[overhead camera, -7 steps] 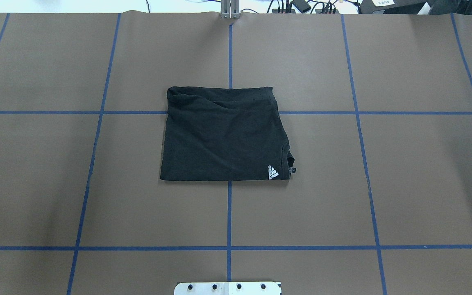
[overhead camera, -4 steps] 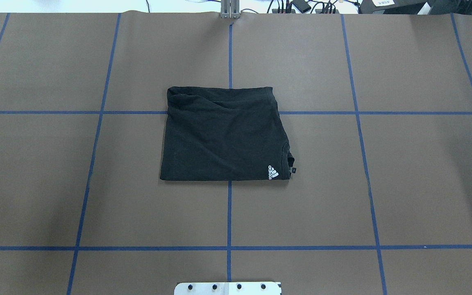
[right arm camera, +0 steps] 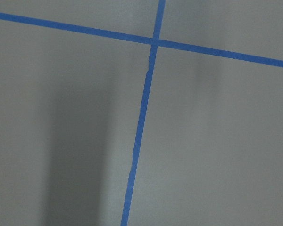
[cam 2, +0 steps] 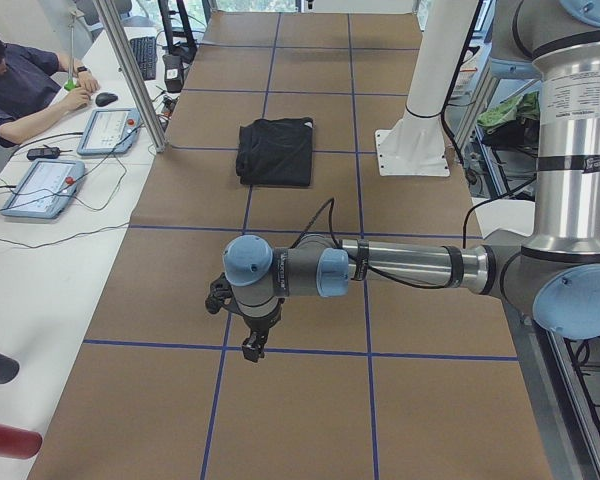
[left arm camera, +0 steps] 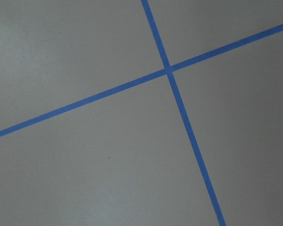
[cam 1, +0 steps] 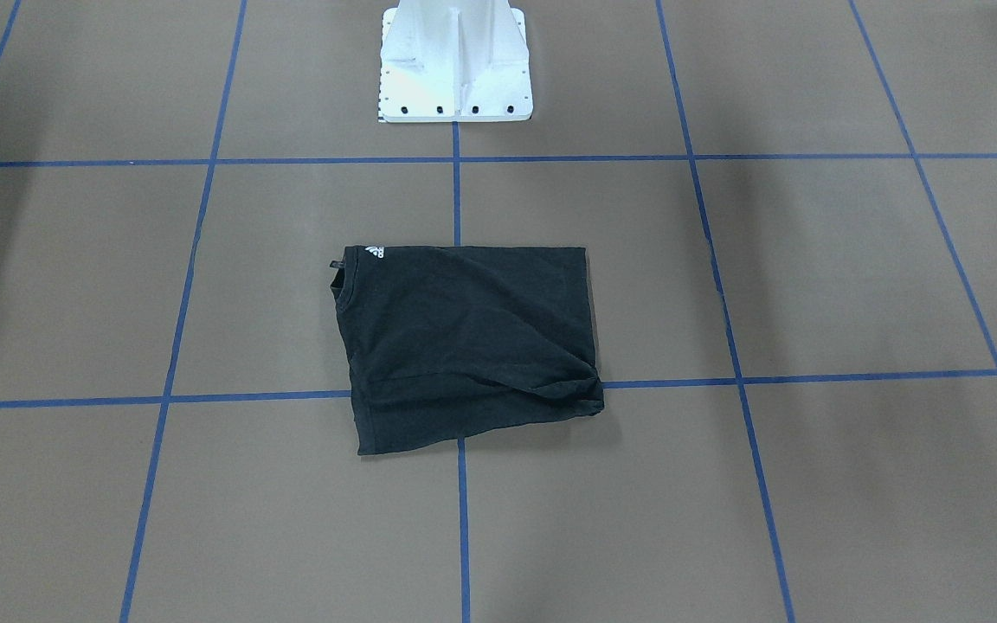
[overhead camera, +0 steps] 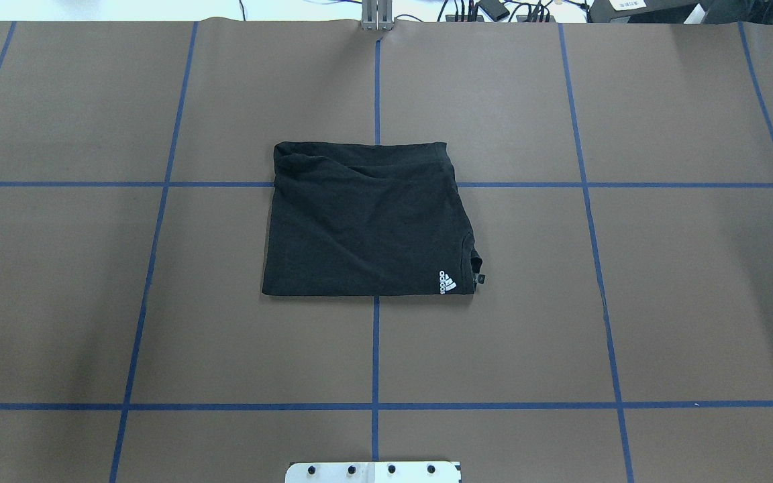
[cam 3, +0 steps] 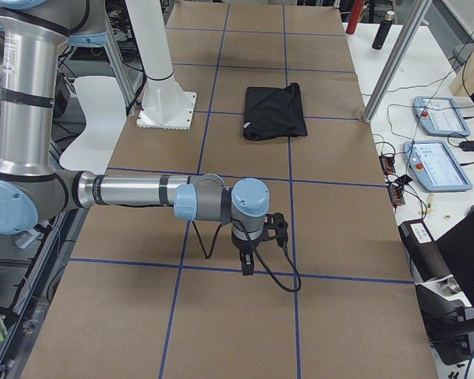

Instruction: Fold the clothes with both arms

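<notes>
Left gripper [cam 2: 251, 348] and right gripper [cam 3: 246, 267] show only in the side views — jaws too small to read. Pedestal base [overhead camera: 373, 471] is cut off by the bottom edge overhead; person [cam 2: 25, 85] cropped at upper left.

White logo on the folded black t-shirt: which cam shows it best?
Overhead exterior: the white logo reads sharp at the corner of the folded black cotton t-shirt. Front-facing shows it squashed at the shirt's far edge. In the side views the shirt is too small to show it; the wrist cameras see only blue-taped brown table.
</notes>
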`<state>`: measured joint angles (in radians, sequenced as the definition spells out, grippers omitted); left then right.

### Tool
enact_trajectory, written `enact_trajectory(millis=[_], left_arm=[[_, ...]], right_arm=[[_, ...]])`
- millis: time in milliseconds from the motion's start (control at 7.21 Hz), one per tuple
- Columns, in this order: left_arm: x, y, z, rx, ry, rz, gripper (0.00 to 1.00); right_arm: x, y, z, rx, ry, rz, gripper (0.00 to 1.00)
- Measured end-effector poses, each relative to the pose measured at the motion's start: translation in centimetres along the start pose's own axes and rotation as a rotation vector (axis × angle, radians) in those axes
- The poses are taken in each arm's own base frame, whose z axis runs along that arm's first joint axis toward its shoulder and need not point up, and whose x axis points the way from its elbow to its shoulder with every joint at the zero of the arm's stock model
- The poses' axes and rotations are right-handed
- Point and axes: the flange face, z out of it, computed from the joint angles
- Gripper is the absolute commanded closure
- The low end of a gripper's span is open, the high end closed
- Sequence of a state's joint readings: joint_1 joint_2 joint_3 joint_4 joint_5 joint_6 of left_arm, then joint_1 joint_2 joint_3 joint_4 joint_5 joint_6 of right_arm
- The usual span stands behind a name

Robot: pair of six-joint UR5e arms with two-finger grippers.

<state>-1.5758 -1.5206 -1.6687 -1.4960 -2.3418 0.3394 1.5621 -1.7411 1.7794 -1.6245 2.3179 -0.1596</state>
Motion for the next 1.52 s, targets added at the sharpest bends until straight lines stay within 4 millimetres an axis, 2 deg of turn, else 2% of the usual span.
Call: enact_trajectory(millis=[1525], left_arm=[[-0.22, 0.16, 0.29, -0.004, 0.008, -0.011, 0.0]], right_arm=[[-0.13, 0.17, -0.01, 0.001, -0.007, 0.016, 0.0]])
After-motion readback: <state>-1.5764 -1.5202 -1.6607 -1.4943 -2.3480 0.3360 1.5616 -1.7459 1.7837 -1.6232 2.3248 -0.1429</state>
